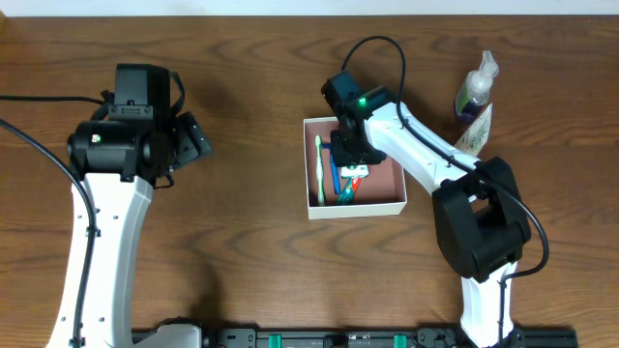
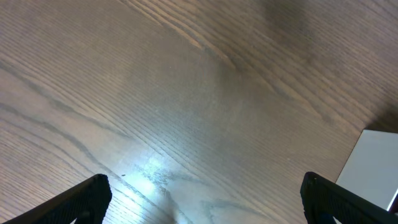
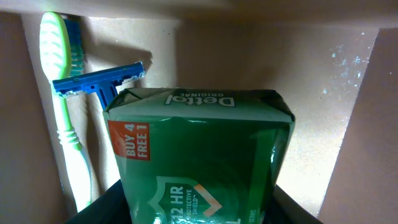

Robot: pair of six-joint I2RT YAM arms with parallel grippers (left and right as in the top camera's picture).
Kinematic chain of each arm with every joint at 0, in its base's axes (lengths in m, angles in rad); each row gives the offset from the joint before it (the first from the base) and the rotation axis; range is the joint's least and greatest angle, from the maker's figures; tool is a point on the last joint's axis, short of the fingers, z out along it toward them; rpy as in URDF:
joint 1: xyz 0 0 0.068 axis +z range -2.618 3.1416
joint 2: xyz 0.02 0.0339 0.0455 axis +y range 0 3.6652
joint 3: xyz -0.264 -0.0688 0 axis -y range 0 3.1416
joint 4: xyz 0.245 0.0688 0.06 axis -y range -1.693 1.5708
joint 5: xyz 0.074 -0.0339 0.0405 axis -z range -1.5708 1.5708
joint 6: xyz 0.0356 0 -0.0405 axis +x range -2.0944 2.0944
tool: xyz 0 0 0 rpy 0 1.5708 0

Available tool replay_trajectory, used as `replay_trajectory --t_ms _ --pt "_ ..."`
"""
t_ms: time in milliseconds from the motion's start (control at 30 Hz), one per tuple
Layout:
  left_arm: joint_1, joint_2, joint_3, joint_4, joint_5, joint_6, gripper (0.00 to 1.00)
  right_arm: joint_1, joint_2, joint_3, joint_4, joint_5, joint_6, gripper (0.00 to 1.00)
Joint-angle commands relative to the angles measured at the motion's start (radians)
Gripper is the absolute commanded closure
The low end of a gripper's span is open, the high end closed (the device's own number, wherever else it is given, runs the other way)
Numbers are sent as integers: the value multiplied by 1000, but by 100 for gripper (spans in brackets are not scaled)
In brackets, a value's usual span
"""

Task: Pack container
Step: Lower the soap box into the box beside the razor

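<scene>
Container [image 1: 360,211] holds right hand [image 1: 348,155] clamped on green soap pack [image 3: 199,155]; left hand [image 2: 202,196] apart.

Soap pack [image 3: 199,155] in glossy film, container [image 3: 323,74] of matt cardboard, table [image 2: 186,93] of grained wood.

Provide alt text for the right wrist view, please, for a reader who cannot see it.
A green Dettol soap pack fills the foreground, gripped by the right end effector inside the container. To its left, a green toothbrush and a blue razor lie on the container's pinkish floor.
</scene>
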Motion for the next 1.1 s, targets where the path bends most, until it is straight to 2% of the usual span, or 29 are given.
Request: replay_trajectory --t_ms 0,400,1067 --pt "4 3 1 -3 -5 -16 2 -13 -26 -10 4 -3 -11 54" --pt "4 3 1 -3 -5 -16 2 -69 -26 -10 19 -17 -24 52" --pt "4 3 1 -3 -5 -16 2 -32 2 -10 22 -37 -54 51"
